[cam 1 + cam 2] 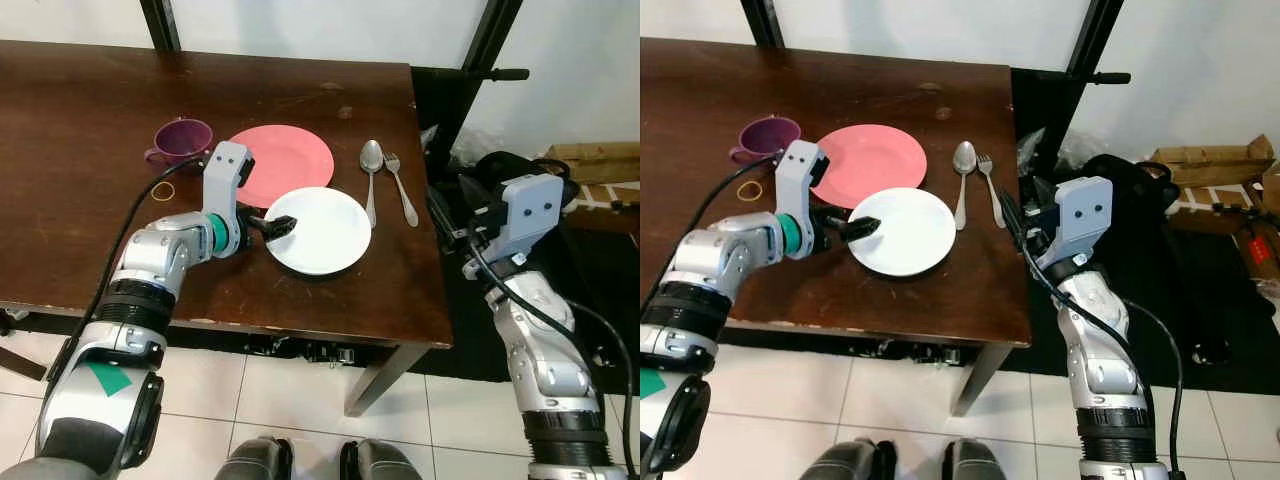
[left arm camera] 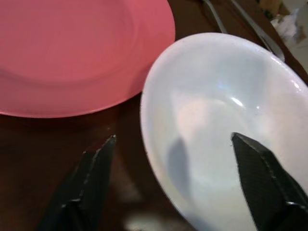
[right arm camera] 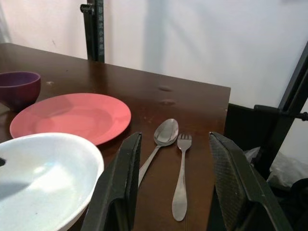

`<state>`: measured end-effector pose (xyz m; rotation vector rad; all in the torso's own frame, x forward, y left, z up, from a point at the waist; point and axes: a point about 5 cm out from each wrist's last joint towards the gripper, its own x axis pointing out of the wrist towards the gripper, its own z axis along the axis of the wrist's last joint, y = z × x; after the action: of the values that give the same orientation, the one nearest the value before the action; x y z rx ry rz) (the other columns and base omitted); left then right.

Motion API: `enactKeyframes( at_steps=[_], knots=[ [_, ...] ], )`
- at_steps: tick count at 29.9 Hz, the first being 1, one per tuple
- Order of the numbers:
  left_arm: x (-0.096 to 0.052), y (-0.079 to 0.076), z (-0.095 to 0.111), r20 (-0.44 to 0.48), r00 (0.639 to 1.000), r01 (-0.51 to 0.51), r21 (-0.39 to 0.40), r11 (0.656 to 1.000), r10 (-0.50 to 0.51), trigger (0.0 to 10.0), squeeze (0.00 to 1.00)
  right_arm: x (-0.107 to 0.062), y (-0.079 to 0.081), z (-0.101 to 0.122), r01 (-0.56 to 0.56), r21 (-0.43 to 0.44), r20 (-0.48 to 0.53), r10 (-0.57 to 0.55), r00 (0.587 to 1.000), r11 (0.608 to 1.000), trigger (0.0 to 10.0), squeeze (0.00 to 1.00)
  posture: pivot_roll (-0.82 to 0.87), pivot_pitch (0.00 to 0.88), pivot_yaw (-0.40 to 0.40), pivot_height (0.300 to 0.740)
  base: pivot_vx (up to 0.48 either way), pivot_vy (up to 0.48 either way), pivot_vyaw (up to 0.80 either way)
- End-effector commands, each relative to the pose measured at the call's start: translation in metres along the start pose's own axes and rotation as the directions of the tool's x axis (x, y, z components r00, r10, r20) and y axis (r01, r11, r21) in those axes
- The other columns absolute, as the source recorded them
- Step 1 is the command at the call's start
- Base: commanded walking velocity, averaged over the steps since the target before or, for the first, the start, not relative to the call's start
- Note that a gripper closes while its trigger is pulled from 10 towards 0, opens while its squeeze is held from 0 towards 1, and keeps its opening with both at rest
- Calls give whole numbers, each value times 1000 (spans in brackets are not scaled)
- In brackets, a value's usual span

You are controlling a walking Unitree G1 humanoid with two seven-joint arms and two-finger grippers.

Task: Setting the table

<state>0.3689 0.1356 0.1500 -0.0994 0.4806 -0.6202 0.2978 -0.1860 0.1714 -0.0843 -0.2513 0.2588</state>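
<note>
White bowl [image 1: 320, 230] sits at tabletop [image 1: 90, 110] front, rim touching pink plate [image 1: 285, 160] at 11 o'clock. L gripper [image 2: 173, 144] jaws held open, straddling bowl's near-left rim. R gripper [image 3: 173, 183] open off tabletop edge, spoon [image 1: 371, 170] + fork [image 1: 400, 185] ahead at 12, handles toward robot.

Lab or workshop spot: dark wood bench [image 1: 120, 110] on white tile floor [image 1: 260, 390], white wall behind. Plates [image 1: 290, 158], cup [image 1: 182, 140], spoon [image 1: 371, 160], fork [image 1: 400, 185] laid out. Cardboard boxes [image 1: 1210, 160] and black clutter at 3 o'clock.
</note>
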Motion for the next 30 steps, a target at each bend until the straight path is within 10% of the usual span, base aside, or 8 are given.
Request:
enactKeyframes(
  at_steps=[1, 2, 3, 8, 27, 29, 30],
  knots=[
    [2, -1, -1, -6, 1000, 11, -24, 1000, -11, 4784, 0, -3, 2, -1, 0, 11, -10, 0, 1000, 1000, 10000, 0, -1, 7, 82, 740, 0, 0, 0],
    [2, -1, -1, -6, 1000, 11, -24, 1000, -11, 4784, 0, -3, 2, -1, 0, 11, -10, 0, 1000, 1000, 10000, 0, -1, 7, 82, 740, 0, 0, 0],
    [3, -2, 0, -6, 1000, 9, -31, 999, -9, 2039, 0, -4, 1, -2, 4, 14, -12, -3, 1000, 1000, 10000, 0, -1, 7, 83, 740, 0, 0, 0],
    [5, 0, 0, -15, 1000, -6, -42, 999, 6, 0, 0, -5, 2, -2, 8, 18, -15, -8, 1000, 1000, 10000, 0, 1, 22, 90, 740, 0, 0, 0],
    [10, 5, -20, -83, 995, -56, -98, 994, 48, 0, 0, -6, 0, -2, 19, 19, -21, -18, 1000, 1000, 10000, 0, 0, 28, 89, 740, 0, 0, 0],
    [5, 7, -2, 28, 998, -59, -105, 993, 62, 0, 0, -6, -1, -1, 21, 18, -18, -21, 1000, 1000, 10000, 0, 2, 28, 85, 740, 0, 0, 0],
    [-2, 8, 14, 122, 990, -65, -104, 992, 77, 10000, 0, -5, -1, 0, 23, 17, -16, -22, 1000, 1000, 10000, 0, 2, 28, 85, 740, 0, 0, 0]
  ],
)
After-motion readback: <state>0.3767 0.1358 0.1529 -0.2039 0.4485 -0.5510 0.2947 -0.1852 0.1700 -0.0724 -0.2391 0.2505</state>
